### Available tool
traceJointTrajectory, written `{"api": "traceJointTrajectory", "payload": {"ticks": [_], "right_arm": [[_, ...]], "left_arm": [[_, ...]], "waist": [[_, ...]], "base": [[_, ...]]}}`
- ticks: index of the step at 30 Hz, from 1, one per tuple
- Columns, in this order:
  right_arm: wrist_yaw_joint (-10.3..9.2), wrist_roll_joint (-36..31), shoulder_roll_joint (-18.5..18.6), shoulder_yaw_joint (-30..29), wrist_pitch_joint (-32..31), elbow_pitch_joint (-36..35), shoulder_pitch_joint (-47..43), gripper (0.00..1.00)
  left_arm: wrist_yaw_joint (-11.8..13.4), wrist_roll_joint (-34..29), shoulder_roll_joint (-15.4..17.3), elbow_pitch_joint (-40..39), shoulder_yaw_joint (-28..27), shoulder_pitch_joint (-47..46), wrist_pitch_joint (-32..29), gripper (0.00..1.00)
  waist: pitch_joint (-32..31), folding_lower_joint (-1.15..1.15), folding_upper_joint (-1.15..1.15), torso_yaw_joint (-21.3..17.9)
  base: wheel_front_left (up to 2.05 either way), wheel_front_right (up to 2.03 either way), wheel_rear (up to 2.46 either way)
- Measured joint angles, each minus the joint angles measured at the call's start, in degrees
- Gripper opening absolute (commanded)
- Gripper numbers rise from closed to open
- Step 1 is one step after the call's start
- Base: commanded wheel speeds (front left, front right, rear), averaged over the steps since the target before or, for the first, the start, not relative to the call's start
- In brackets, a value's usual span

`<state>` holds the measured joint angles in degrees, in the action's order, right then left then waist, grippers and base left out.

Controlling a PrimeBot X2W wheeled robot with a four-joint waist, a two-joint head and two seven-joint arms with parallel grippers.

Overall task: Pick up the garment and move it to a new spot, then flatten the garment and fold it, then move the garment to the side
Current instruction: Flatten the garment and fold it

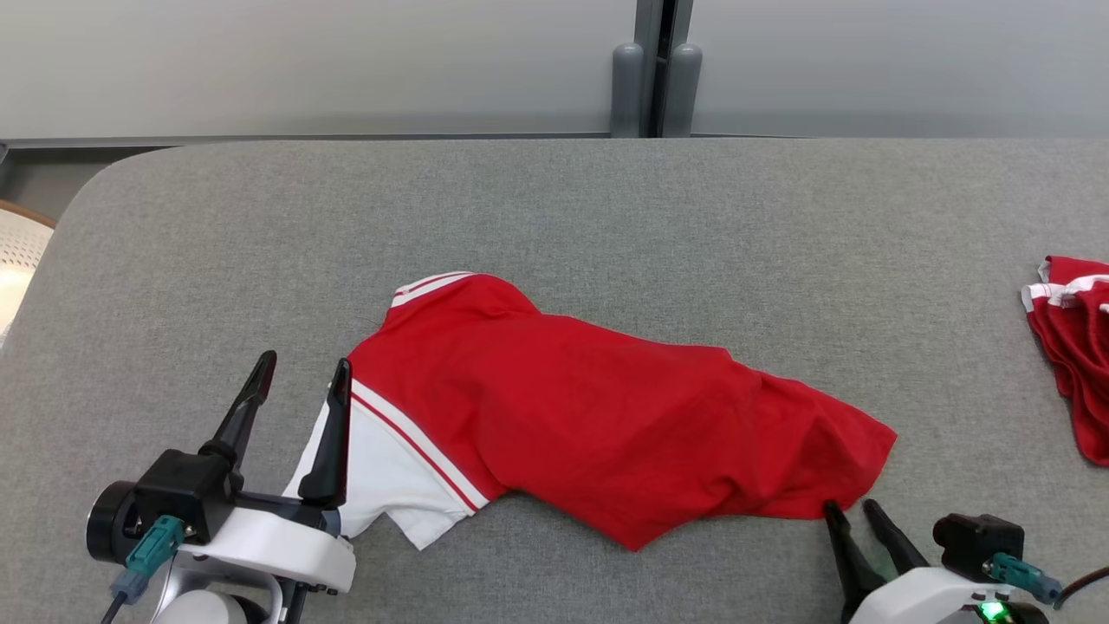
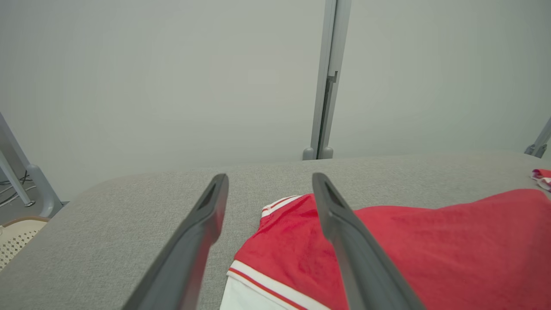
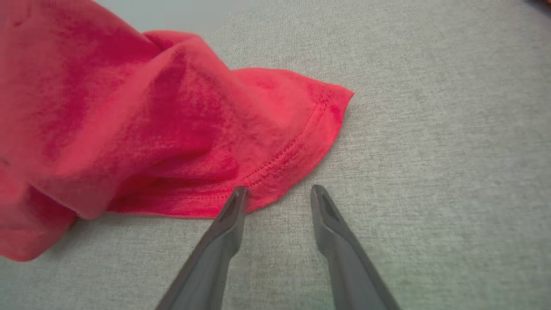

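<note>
A red garment (image 1: 589, 416) with white trim and a white panel lies spread, rumpled, across the middle of the grey table (image 1: 606, 217). My left gripper (image 1: 303, 373) stands open at the garment's left end, its right finger over the white striped edge; the left wrist view shows the garment (image 2: 430, 241) beneath and to the right of the open fingers (image 2: 267, 185). My right gripper (image 1: 851, 507) is open at the garment's lower right corner. In the right wrist view its left fingertip touches the stitched hem (image 3: 280, 159), nothing between the fingers (image 3: 279, 191).
Another red and white cloth (image 1: 1074, 347) lies bunched at the table's right edge. A pale perforated basket (image 1: 17, 260) sits off the table's left end. Grey wall panels with a vertical post (image 1: 654, 69) stand behind the table.
</note>
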<state>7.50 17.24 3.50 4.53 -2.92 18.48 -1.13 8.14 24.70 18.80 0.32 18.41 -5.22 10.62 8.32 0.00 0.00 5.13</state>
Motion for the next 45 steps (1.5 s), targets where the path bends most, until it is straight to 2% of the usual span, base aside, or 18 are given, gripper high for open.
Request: {"api": "traceJointTrajectory", "payload": {"ticks": [1,6,11,18,24,30,33,37,45], "right_arm": [[0.0,0.59,-0.01,0.42,0.42,0.64,0.69,0.0],[0.0,1.51,0.36,0.97,3.56,0.63,1.7,0.0],[0.0,1.69,1.85,0.0,5.94,-5.35,1.71,0.0],[0.0,-0.11,4.22,-2.23,4.32,-19.69,0.58,0.0],[0.0,-1.97,6.1,-6.3,-0.81,-34.76,0.12,0.0],[0.0,-3.09,7.0,-9.8,-4.79,-42.48,0.35,0.0],[0.0,-2.76,7.51,-10.7,-6.33,-42.66,1.43,0.0],[0.0,-1.53,8.61,-9.8,-7.4,-38.73,4.13,0.0],[0.0,1.31,12.06,-6.58,-7.11,-24.26,15.65,0.0]], "left_arm": [[-0.01,-0.01,-0.08,0.07,0.07,-0.14,0.07,1.0],[0.0,-0.01,0.01,0.33,0.05,-0.29,0.56,1.0],[0.02,-0.01,0.34,0.18,-0.36,-0.69,1.0,1.0],[0.48,0.0,0.57,-0.35,-0.79,-1.06,1.35,1.0],[0.48,0.13,0.55,-0.26,-0.98,-1.66,1.78,1.0],[0.49,0.36,0.4,-0.14,-1.05,-2.16,2.27,1.0],[0.49,0.36,0.25,-0.12,-1.02,-2.42,2.49,1.0],[0.41,0.36,-0.13,-0.07,-0.63,-3.88,2.59,1.0],[-1.08,0.07,-2.02,0.92,0.94,-8.81,3.25,1.0]], "waist": [[0.14,0.0,0.0,0.11],[0.36,0.0,0.0,-0.05],[0.67,0.0,0.0,-0.79],[1.43,0.0,0.0,-2.14],[2.03,0.0,0.0,-2.83],[2.37,0.0,0.0,-2.86],[2.7,0.0,0.0,-2.67],[3.69,0.0,0.0,-2.09],[7.96,0.0,0.0,0.59]], "base": [[0.0,0.0,0.0],[0.0,0.0,0.0],[0.0,0.0,0.0],[0.0,0.0,0.0],[0.0,0.0,0.0],[0.0,0.0,0.0],[0.0,0.0,0.0],[0.0,0.0,0.0],[0.0,0.0,0.0]]}}
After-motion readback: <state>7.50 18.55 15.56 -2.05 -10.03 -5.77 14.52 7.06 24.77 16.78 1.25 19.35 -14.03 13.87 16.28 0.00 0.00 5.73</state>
